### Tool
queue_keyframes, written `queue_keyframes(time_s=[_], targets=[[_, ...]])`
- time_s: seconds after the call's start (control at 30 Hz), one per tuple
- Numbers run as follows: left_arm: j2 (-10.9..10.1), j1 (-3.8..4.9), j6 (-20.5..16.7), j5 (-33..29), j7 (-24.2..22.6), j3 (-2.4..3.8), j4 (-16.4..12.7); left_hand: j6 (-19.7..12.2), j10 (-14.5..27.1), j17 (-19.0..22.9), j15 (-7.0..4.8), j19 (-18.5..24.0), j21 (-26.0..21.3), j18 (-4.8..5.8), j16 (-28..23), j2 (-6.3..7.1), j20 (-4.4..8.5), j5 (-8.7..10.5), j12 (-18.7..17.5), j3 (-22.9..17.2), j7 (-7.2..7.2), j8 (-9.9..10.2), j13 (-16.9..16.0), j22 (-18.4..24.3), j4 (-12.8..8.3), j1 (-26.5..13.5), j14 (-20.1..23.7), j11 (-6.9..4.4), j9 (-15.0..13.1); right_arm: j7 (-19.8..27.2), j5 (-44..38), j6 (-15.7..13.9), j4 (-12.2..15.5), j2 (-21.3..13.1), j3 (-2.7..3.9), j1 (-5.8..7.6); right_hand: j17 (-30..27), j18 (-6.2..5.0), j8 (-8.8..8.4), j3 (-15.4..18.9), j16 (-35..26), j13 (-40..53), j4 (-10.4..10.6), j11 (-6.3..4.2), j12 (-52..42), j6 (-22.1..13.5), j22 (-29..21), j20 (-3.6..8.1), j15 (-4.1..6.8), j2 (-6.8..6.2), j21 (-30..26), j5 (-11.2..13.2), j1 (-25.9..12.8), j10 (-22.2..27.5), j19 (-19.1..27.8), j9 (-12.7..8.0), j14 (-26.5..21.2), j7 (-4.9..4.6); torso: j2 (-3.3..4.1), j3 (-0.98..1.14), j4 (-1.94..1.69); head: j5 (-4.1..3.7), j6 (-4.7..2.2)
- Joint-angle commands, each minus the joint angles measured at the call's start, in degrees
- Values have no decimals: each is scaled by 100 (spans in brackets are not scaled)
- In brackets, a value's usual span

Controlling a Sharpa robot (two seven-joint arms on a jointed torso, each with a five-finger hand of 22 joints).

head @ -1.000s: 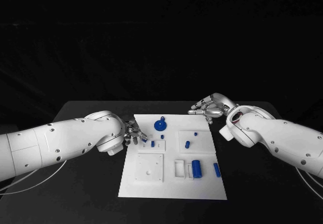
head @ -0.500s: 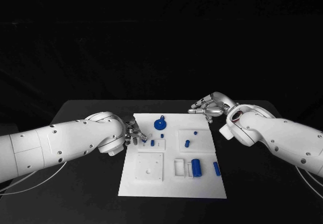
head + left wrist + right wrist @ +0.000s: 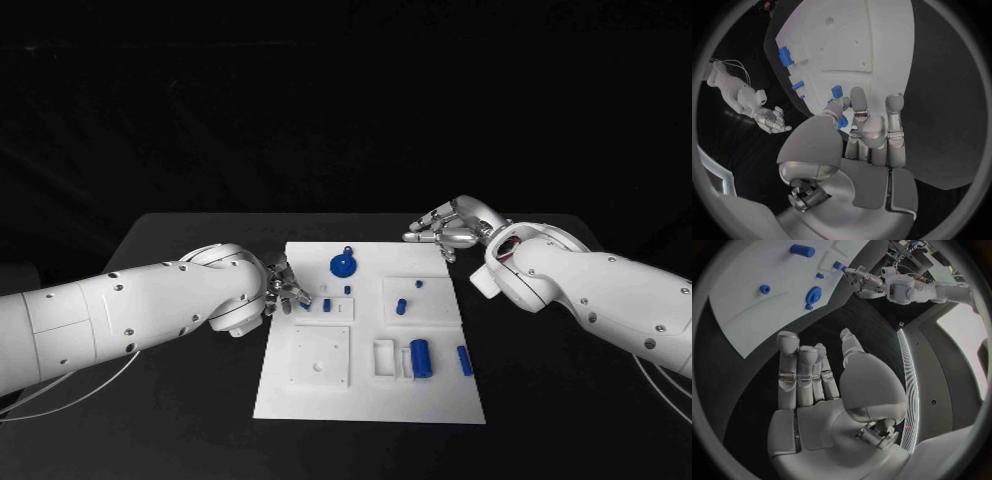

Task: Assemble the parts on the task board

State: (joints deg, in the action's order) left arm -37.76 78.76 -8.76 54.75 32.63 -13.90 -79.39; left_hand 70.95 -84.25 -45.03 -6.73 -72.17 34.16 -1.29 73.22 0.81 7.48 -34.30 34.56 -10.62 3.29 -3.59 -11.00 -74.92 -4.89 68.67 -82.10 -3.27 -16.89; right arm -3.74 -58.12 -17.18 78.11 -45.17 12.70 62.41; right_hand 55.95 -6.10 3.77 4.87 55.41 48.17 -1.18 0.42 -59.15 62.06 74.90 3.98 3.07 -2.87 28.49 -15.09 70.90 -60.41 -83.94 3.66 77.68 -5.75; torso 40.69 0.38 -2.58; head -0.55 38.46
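tabletop [image 3: 188, 400]: matte black, flat, nothing on it has shifted over the last second. you've got the task board [image 3: 368, 400] dead centre, a smooth white rectangular plate with raised square pockets and shallow recesses, unmoved. left arm [image 3: 130, 310] is the one change: it has crept forward a little along the board's left edge, so the left hand [image 3: 289, 292] now sits at that edge, just over the upper-left pocket. right hand [image 3: 454, 228] hasn't budged, parked off the board's far right corner, fingers [image 3: 798, 372] straight, apart and holding nothing. left fingers [image 3: 859, 107] are curled together around a small blue part [image 3: 842, 121] a little above the board surface (wrist view shows blue between thumb and fingertip, so i read it as pinched). my read: you're pre-insertion, early in the job. the rest are glossy blue plastic, all loose or seated on the board: round disc with a stem [image 3: 343, 265], fat cylinder [image 3: 420, 358] in its slot, slim bar [image 3: 464, 360], short peg [image 3: 402, 309].
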Motion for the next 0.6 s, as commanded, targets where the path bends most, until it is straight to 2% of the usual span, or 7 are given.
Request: queue_keyframes(time_s=[0.03,0.6], targets=[[29,-29,87,88,10,3,13,932,-266,-5,-20,4,11,-113,19,-53,-5,-22,39,-180,-421,-24,-4,-115,-180,-6,-12,-76,-3,47,4,34,11,2,2,-4,-9,-68,-21,11,-28,-6,7,19,18,-43,305,20,8,8,-22,-7,24,-36,-186,-8,30,0,0,1,0,3,-1],[83,-100,18,174,-15,3,74,928,-265,-9,-20,11,30,-115,24,-61,-6,3,41,-177,-419,-23,-14,-113,-175,-2,-11,-76,5,53,15,35,11,-2,2,-7,-9,-68,-21,11,-28,-6,7,19,18,-43,305,20,8,8,-22,-7,24,-36,-186,-8,30,0,0,4,1,-16,4]])
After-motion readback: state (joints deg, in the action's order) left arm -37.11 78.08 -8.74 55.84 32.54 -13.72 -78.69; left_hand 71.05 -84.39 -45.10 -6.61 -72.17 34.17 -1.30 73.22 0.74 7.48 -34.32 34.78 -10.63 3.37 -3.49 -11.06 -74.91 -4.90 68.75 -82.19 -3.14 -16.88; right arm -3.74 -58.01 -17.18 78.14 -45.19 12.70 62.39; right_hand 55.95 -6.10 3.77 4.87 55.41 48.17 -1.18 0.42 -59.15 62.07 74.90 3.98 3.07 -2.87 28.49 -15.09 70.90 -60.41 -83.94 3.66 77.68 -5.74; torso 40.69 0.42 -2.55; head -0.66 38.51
